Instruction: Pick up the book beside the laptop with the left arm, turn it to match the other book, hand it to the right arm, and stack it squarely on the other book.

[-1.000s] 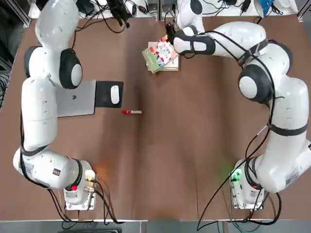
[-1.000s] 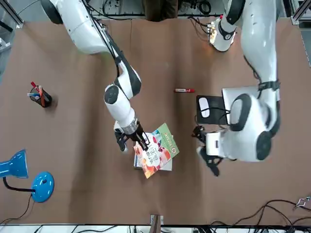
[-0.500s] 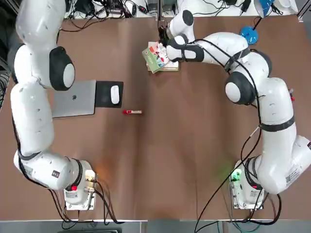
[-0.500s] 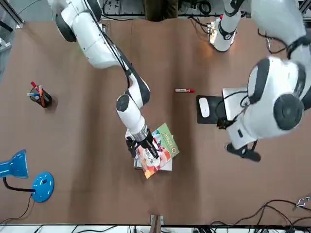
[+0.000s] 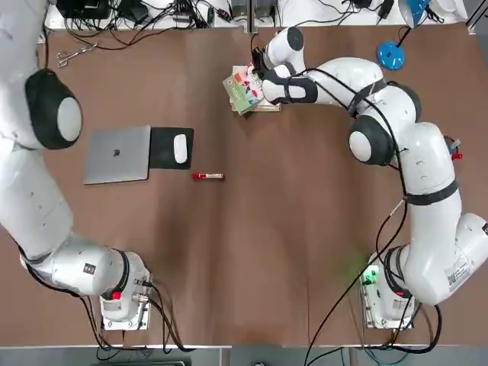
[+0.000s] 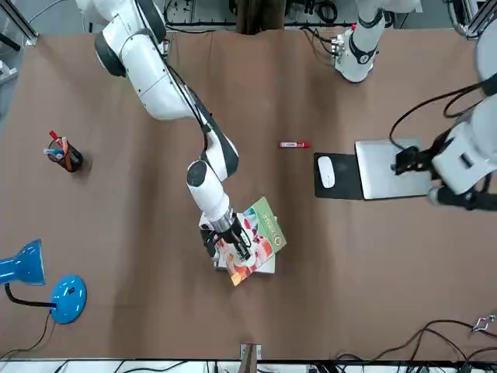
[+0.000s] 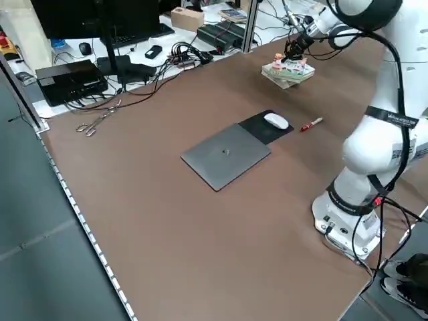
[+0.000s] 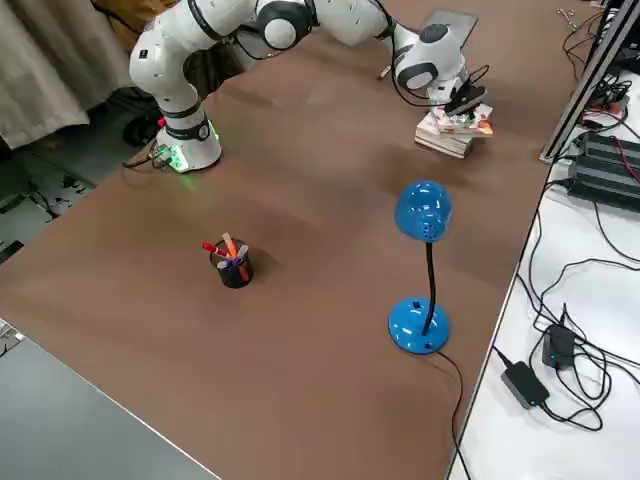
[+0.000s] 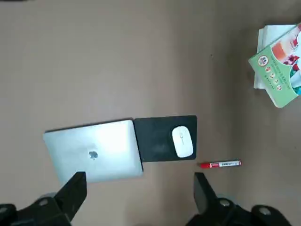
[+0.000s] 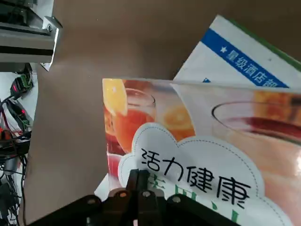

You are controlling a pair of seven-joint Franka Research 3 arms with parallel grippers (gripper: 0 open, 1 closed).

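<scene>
Brown table (image 5: 252,229): laptop (image 5: 117,155), mouse pad (image 5: 170,147), red marker (image 5: 207,176). Far edge: cables (image 5: 175,15). Right end effector (image 6: 233,237) clamped on book (image 6: 260,237); left end effector (image 9: 136,197) wide.

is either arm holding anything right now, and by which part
The right end effector is shut on the colourful book, over the other book. The left end effector is open, holding nothing.

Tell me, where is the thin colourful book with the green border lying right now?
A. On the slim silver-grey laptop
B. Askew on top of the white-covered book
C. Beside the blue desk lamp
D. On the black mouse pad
B: the colourful book lies turned at an angle on the white-covered book, with the right gripper shut and pressing on its cover.
</scene>
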